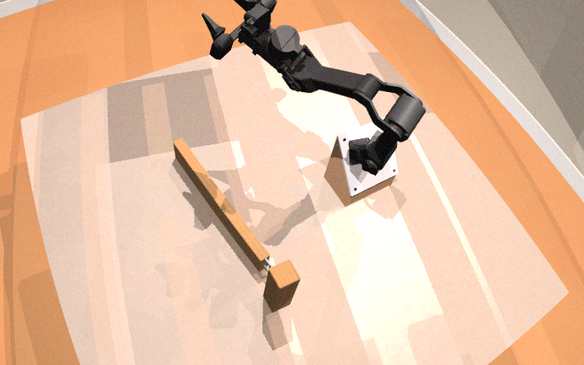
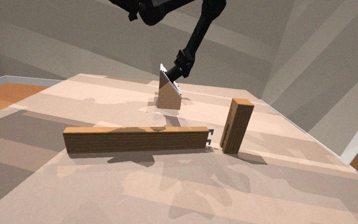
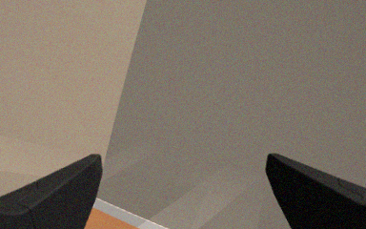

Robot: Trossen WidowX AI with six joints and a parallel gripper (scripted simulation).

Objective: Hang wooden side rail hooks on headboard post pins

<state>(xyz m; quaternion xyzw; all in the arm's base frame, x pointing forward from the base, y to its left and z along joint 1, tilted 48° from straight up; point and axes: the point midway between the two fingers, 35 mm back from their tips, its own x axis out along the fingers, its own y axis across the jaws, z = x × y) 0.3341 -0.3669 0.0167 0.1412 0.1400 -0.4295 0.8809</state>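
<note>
The wooden side rail rests along its narrow edge on the table. Two steel hooks stick out of its end toward the post. The headboard post stands upright beside that end. The exterior view shows a gap between hooks and post. The post's slot faces the rail; its pins cannot be made out. My gripper is open and empty, raised high and away from the rail and post. In the wrist view only wall and a bit of floor show between the fingers.
The arm's base sits on a wooden wedge block with a white sloped plate, behind the rail in the exterior view. The arm arches above the table. The table's edges border an orange floor.
</note>
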